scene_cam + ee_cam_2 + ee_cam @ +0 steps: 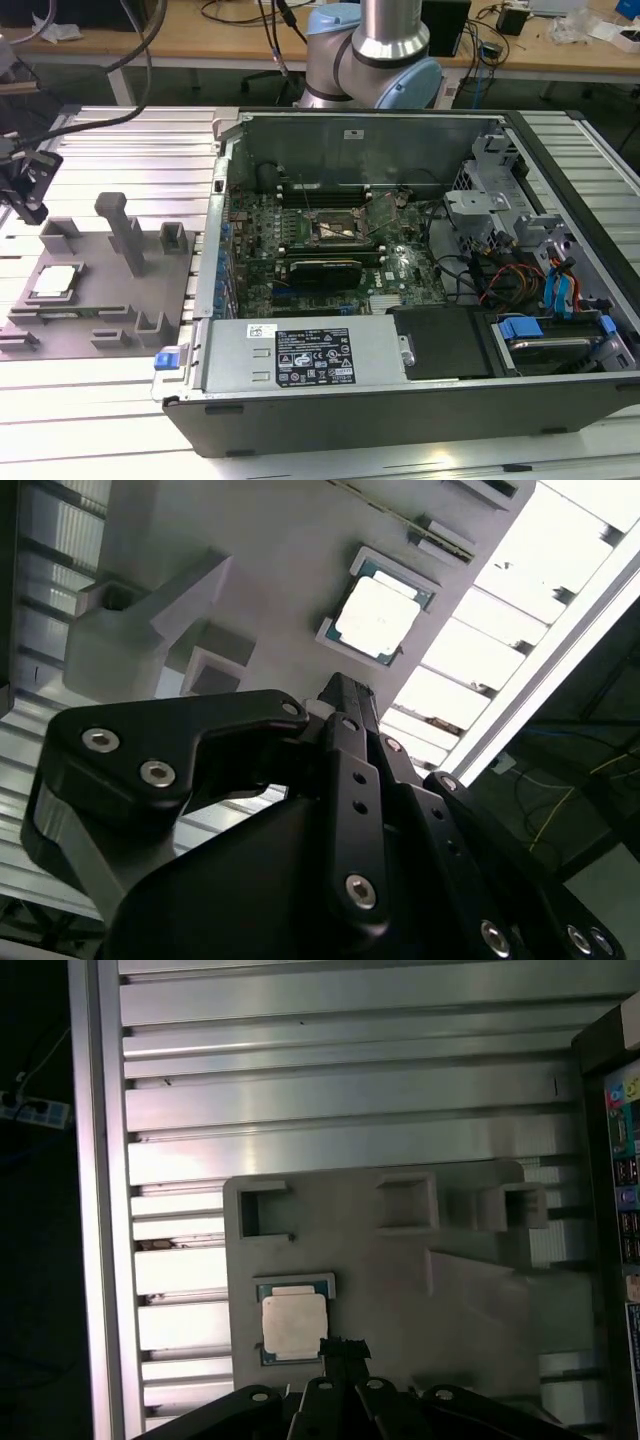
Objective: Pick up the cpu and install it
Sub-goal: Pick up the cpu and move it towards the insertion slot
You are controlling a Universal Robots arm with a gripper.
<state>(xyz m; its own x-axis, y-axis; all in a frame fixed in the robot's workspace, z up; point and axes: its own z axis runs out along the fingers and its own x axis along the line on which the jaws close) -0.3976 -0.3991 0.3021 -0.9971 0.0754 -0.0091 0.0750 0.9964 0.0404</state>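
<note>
Arm pose: we see the silver-and-blue arm (385,45) at the back of the exterior view, behind the computer case (400,405). In both wrist views its black gripper (343,1345) (345,685) points down at the grey tray (400,1290).
Fingers: the fingers (333,1352) are pressed together with nothing between them. Their tips are near one corner of the cpu and clear of it.
Cpu: we find the cpu (55,282) (377,613) (293,1322) lying flat in a square recess of the tray. This is at the exterior view's left, well apart from the case.
Cpu look: thin and square, with a pale matte metal top and a darker teal edge around it.
Tray: matte grey plastic with raised blocks, open pockets and one tall post (125,235).
Case: black with its side off, showing the green motherboard. The metal-framed socket (335,232) has a dark centre.
Surface: the tabletop (110,140) is ribbed aluminium with long parallel slots.
Room: wooden desks and loose cables behind.
</note>
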